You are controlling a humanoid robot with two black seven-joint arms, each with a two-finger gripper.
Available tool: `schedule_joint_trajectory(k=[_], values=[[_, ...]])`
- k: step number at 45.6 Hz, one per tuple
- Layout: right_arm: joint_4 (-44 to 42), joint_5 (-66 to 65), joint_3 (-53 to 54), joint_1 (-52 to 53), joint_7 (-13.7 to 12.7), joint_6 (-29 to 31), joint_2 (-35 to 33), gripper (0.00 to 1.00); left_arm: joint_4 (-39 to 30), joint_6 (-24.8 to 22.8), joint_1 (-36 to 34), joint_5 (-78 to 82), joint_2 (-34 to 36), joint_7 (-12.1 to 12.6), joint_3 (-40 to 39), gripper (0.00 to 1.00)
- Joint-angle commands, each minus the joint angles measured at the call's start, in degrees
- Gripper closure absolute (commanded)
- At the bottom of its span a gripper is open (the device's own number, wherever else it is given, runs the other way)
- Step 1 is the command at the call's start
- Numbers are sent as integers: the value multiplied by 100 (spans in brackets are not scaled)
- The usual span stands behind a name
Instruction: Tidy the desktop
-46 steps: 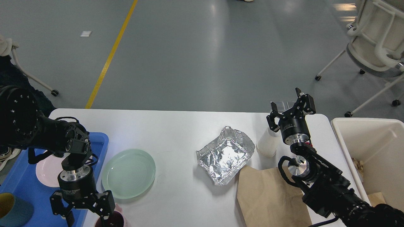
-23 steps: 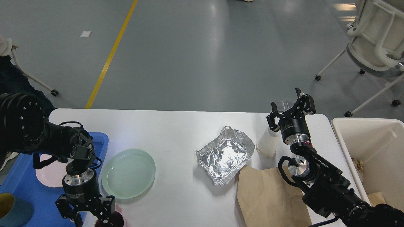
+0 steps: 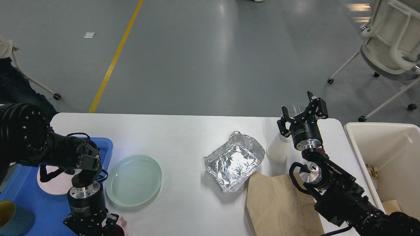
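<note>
- Risk first: our left tool (image 3: pixel 90 226) drops low at the worktop (image 3: pixel 183 131) edge, grip unreadable; the green plate (image 3: pixel 134 180) beside it could get knocked.
- Right tool (image 3: pixel 302 109) gapes wide and empty, plastic cup (image 3: pixel 277 149) just below it.

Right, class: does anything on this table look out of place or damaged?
Yes. A crumpled foil tray lies dented and askew mid-desktop, a brown paper bag lies flat beside it, and a clear plastic cup stands upright beside the right end effector.

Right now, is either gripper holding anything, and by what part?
Right gripper is open above the white desktop, holding nothing. Left gripper is at the frame's bottom edge; cannot tell.
</note>
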Motion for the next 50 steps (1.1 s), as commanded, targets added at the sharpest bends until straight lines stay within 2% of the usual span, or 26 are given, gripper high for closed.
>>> schedule_joint_trajectory(k=[1, 15, 22, 39, 50], values=[[0, 2, 0, 0, 0, 4, 0, 0, -19, -93, -67, -8, -5, 15, -91, 100], [0, 2, -8, 0, 0, 4, 0, 0, -63, -127, -849, -25, 74, -11, -100, 100], [0, 2, 0, 0, 0, 4, 0, 0, -54, -127, -1131, -25, 337, -20, -91, 100], [0, 2, 0, 0, 0, 4, 0, 0, 16, -127, -1148, -8, 1831, -37, 242, 100], [0, 2, 0, 0, 0, 4, 0, 0, 227, -127, -815, -17, 2306, -64, 427, 100]])
